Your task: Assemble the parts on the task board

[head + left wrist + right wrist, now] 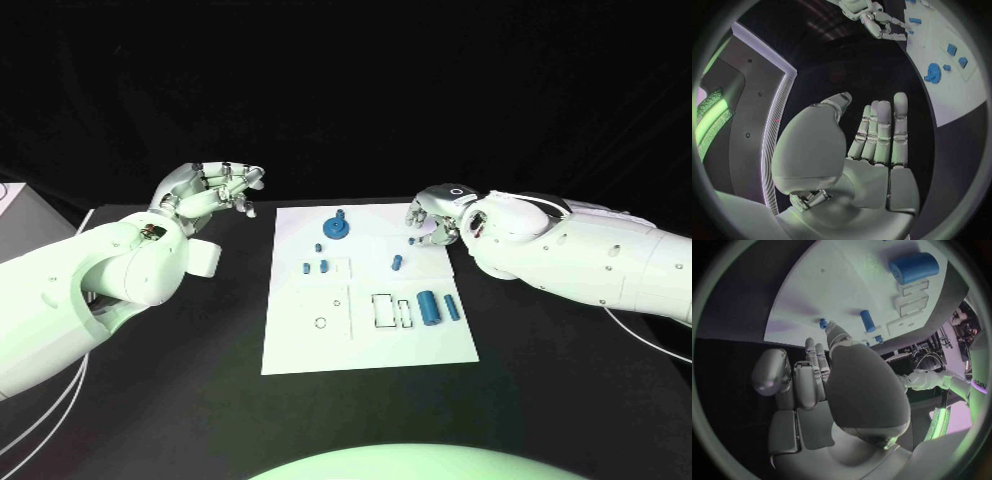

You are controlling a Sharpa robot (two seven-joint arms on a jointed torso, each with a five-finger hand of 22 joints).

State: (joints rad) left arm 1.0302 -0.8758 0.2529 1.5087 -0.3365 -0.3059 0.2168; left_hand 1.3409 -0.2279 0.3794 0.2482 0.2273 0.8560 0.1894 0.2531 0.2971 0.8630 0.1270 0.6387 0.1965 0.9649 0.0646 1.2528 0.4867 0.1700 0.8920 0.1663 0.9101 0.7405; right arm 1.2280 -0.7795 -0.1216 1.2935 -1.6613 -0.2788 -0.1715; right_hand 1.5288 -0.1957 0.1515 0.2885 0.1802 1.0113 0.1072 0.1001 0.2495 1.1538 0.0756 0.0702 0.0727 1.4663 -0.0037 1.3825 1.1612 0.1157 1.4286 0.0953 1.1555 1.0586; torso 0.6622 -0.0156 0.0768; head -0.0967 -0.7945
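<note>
The white board (366, 340) sits mid-table with small blue parts (431, 309) scattered on it, including a round blue wheel (336, 228) near the far edge. Left hand (214, 190) hovers off the board's left, fingers apart, holding nothing. Right hand (437, 218) is at the far right corner, fingers curled, empty.

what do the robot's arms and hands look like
Both arms are bulky, smooth white shells with rounded casings. Thin pale cables trail beside each arm near the picture's edges. The left hand and right hand are silver metal with segmented, jointed fingers. The right hand's thumb has a broad, smooth, rounded grey casing.
</note>
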